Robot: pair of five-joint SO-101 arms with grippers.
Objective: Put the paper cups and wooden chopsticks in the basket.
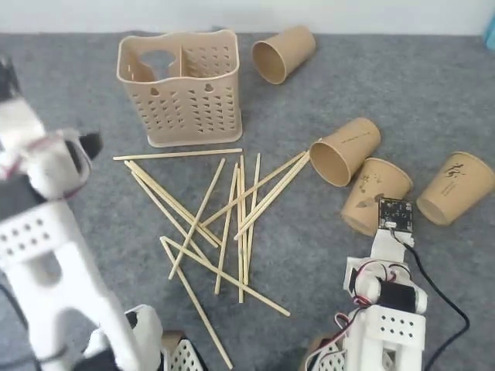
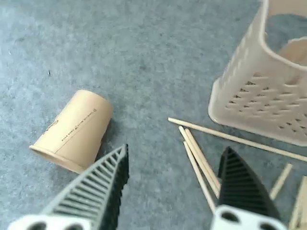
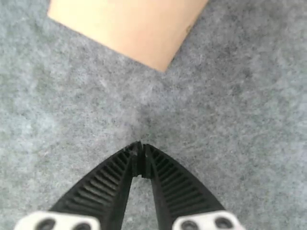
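Find left gripper (image 2: 176,148) agape, empty, over mat (image 2: 144,57) near upright basket (image 1: 182,89). Find right gripper (image 3: 142,153) pinched together, empty, just beside a tipped paper cup (image 3: 127,26). See chopsticks (image 1: 226,224) strewn before basket.

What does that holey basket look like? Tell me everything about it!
The basket is pale beige, plastic-looking, with rounded corners and rows of little holes in its walls. A wall inside splits it into two compartments, and a bigger cutout shows near the rim. It stands upright on the grey table, nothing poking out of its top. One chopstick lies along its front edge; whether they touch is unclear.
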